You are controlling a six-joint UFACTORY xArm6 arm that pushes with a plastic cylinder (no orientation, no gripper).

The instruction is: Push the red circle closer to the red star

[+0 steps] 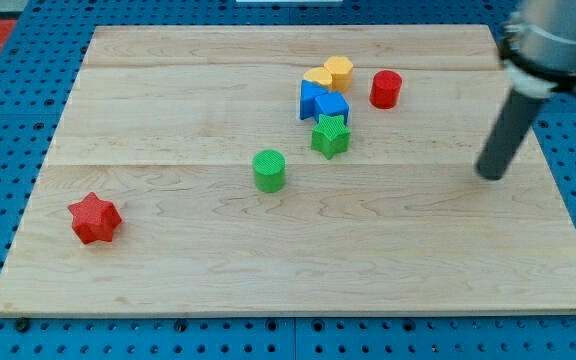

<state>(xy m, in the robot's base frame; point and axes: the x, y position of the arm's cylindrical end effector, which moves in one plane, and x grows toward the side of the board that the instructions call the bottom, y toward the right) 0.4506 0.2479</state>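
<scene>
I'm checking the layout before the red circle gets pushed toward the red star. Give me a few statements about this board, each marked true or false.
1. The red circle touches the red star. False: they are far apart, the circle near the view's top right, the star at the lower left.
2. My tip rests against the red circle. False: it stands apart from it, to the view's lower right.
3. The green circle stands alone, to the view's left of the green star. True.
4. The green star sits just below the blue blocks. True.
5. The yellow blocks lie at the view's bottom edge. False: they sit near the top, beside the blue blocks.
</scene>
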